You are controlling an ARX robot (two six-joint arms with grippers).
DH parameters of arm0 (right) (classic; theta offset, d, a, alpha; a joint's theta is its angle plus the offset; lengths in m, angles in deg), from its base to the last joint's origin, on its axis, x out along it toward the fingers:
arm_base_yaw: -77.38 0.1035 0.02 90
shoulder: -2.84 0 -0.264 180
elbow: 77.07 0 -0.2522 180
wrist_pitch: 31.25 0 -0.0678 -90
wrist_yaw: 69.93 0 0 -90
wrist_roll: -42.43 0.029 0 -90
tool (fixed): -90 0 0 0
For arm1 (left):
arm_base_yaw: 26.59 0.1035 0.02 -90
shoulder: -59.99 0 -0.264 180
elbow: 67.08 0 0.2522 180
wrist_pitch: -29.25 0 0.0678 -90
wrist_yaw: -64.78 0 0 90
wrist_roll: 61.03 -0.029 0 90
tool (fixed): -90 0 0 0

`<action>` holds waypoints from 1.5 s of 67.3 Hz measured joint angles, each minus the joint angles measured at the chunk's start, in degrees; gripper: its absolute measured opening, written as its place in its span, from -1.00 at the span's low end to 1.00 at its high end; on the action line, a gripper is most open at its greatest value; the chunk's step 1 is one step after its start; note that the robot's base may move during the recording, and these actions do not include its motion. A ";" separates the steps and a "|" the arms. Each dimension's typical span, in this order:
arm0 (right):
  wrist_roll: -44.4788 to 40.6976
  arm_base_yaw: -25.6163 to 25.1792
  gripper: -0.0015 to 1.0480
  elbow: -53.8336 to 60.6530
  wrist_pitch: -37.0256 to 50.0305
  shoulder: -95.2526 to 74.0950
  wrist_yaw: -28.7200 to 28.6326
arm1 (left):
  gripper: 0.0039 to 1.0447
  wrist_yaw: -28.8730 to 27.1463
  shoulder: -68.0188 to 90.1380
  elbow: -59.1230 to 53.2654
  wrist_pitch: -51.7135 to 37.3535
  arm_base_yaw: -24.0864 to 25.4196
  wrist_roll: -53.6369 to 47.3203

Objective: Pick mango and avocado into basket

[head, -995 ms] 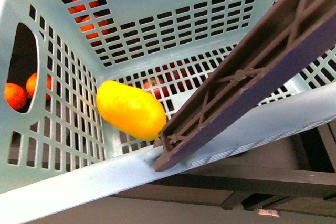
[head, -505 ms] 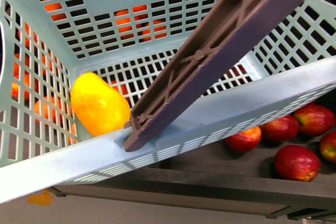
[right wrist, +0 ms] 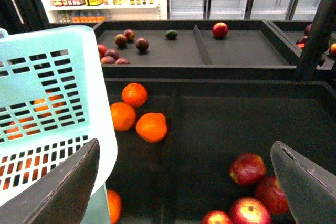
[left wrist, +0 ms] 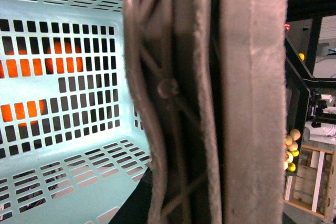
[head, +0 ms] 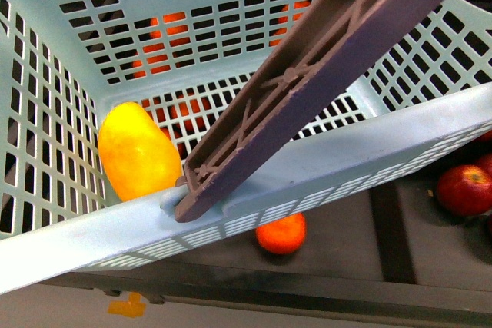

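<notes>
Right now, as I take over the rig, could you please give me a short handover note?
Right gripper: open, empty, above the dark tray of oranges and red apples.
Left gripper: not visible; the brown basket handle fills its wrist view.
Done: the yellow oblong mango lies inside the light turquoise slotted plastic basket.
To do: the avocado. A small dark-green fruit in the far tray may be it; too small to be sure.
</notes>
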 joint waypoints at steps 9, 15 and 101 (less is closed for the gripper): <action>0.00 0.00 0.83 0.00 -0.04 -0.11 -0.09 | -0.74 0.02 0.02 0.02 0.04 0.00 0.02; 0.00 0.00 0.83 0.00 -0.04 -0.13 0.04 | -0.74 0.17 0.02 0.02 0.04 0.02 0.04; 0.00 -0.02 0.83 0.07 -0.04 -0.11 -0.11 | -0.74 0.20 0.02 0.11 0.04 0.02 -0.02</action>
